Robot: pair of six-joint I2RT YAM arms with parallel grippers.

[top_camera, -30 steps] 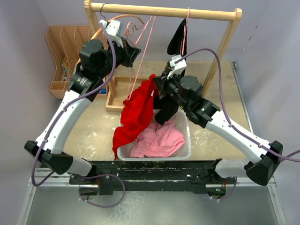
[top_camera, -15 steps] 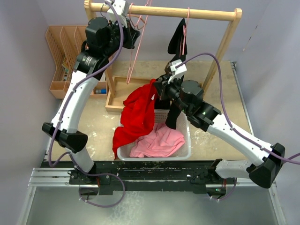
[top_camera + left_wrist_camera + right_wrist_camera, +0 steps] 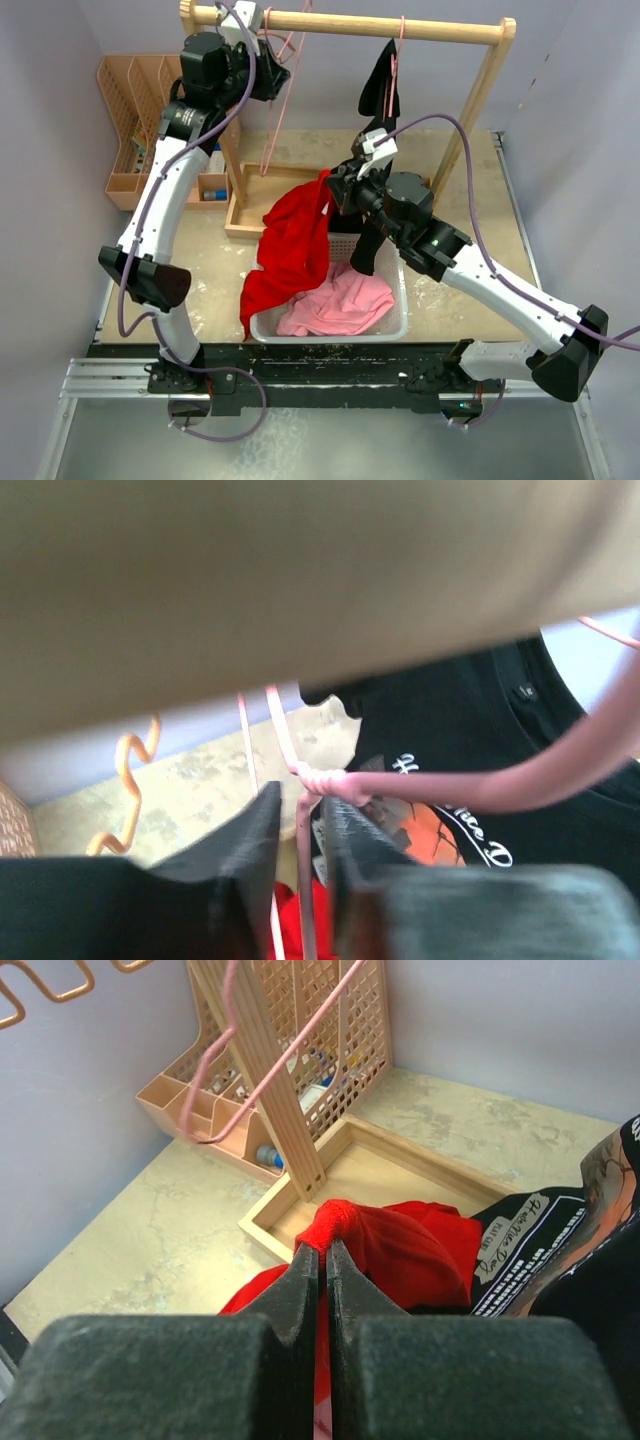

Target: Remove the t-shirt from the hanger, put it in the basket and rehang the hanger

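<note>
The red t-shirt (image 3: 295,240) is off the hanger and hangs from my right gripper (image 3: 328,192), its lower part draped over the white bin's (image 3: 403,290) left rim. In the right wrist view the right gripper (image 3: 322,1248) is shut on a bunched fold of the red t-shirt (image 3: 400,1250). My left gripper (image 3: 268,50) is up at the wooden rail (image 3: 350,25), opening around the bare pink hanger (image 3: 279,110). In the left wrist view the left gripper (image 3: 300,805) is letting go of the pink hanger's (image 3: 440,788) wire just below its twisted neck, under the blurred rail.
A black printed t-shirt (image 3: 380,80) hangs on another pink hanger on the rail. Pink cloth (image 3: 340,300) lies in the bin. A wooden tray (image 3: 250,205) and a tan organizer (image 3: 125,100) sit at the back left. An orange hanger (image 3: 130,780) hangs nearby.
My left arm has moved the bare pink hanger back to the rail. My right gripper has kept the red t-shirt almost still above the bin.
</note>
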